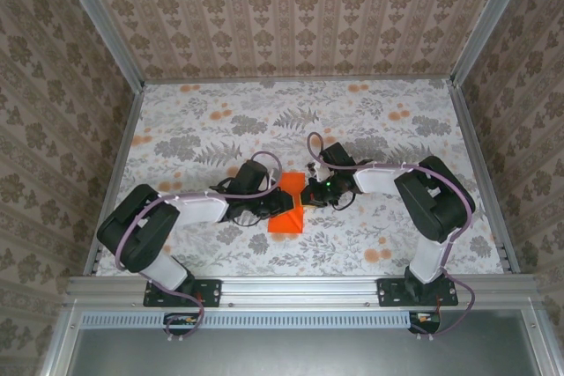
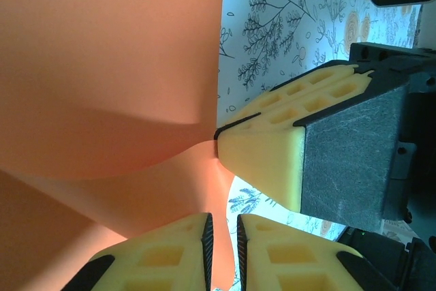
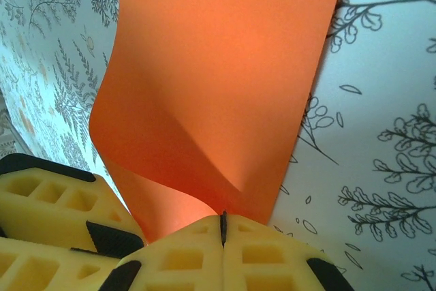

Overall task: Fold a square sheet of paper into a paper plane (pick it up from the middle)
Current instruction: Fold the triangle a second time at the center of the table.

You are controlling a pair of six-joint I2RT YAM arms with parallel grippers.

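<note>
- Your orange paper (image 1: 286, 216) sits mid-table (image 1: 203, 129), right between the two arms. Its near part lies flat and its far part is pulled up toward the fingers.
- Expect it to be feather-light, thin and floppy. The right wrist view shows it bowing into a soft curve with a dent running up from the pinch, so it bends under almost nothing.
- It won't break, but it will crease wherever you squeeze or drag it, and a stray crease would spoil the fold lines. It is smooth too, so a loose pinch could let it slide.
- I'd judge the best hold is where you are now: near the middle of the edge, with a shallow bite so the rest hangs free.
- Right gripper (image 3: 223, 226): the jaws are pressed together with no gap, clamped on the paper's edge. The sheet rises straight out of the seam.
- Left gripper (image 2: 223, 236): the jaws are nearly together, with a narrow strip of paper running between the yellow pads (image 2: 163, 257). It reads as loose around the paper, not pinched on it like the right.
- The two grippers sit just beside each other on the same stretch of paper, the right one's fingertip almost over the left's.
</note>
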